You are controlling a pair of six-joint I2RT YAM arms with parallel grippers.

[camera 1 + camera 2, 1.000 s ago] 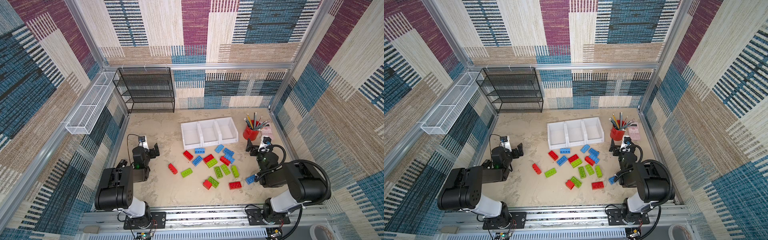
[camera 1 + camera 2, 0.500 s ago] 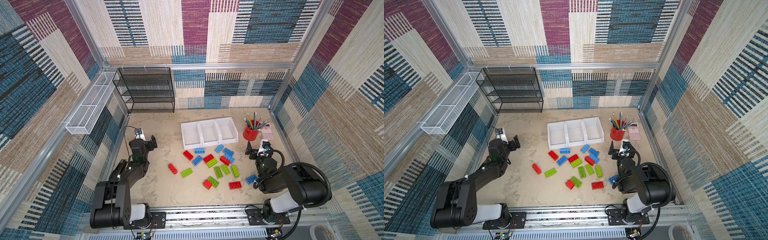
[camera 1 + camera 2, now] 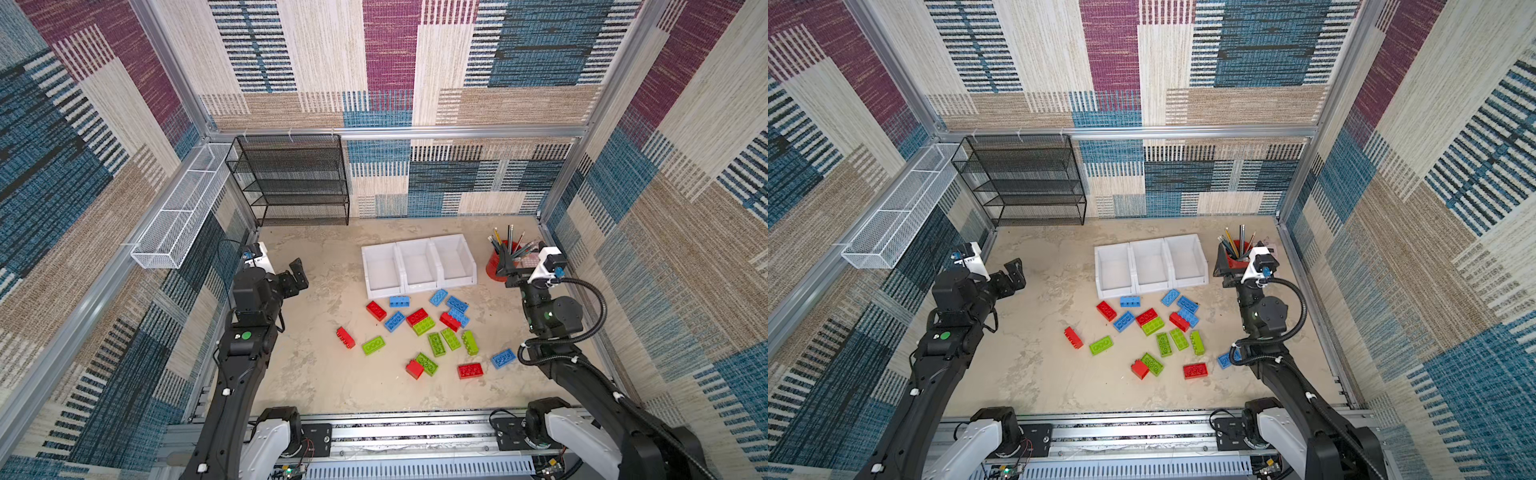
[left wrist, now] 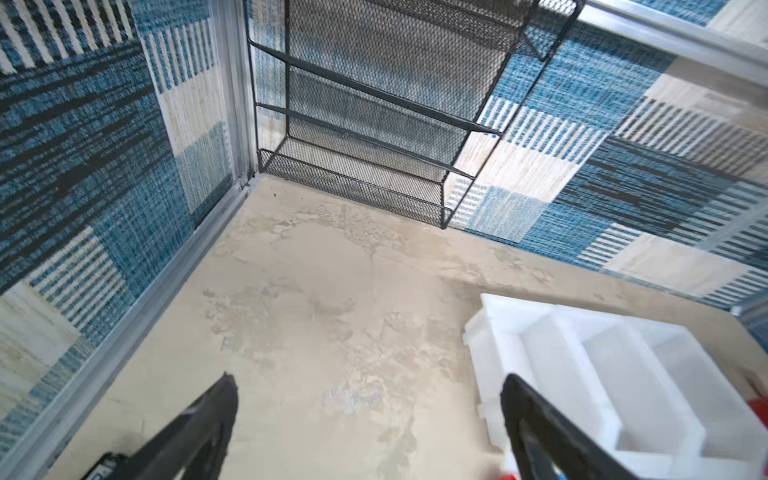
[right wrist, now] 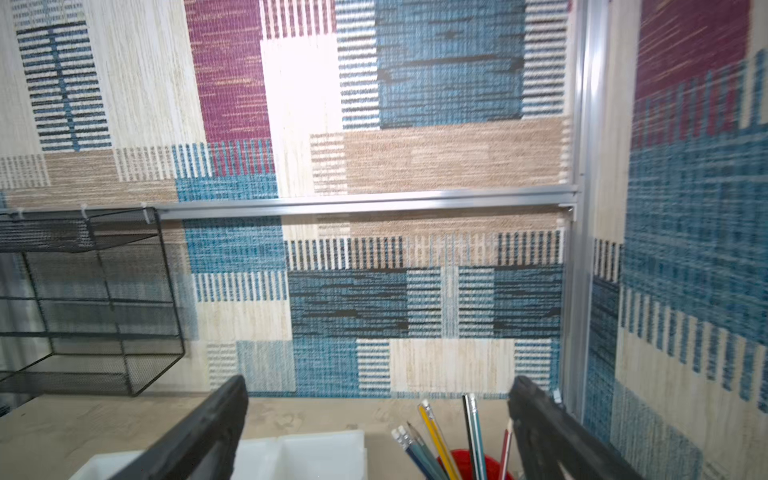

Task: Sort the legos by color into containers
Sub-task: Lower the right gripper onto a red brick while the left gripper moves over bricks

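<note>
Both top views: studded plastic legos (image 3: 436, 344) before boxy white containers (image 3: 433, 264); left tool (image 3: 298, 275), right tool (image 3: 509, 270) gape.

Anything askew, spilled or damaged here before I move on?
Nothing stands out. The legos lie loose on the table in front of the three empty containers, simply unsorted. The pencil cup stands upright; nothing looks spilled or broken.

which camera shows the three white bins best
Both top views: the containers appear whole, all three empty. The left wrist view shows them slanted and cut at the frame edge; the right wrist view catches only a strip of their rims.
</note>
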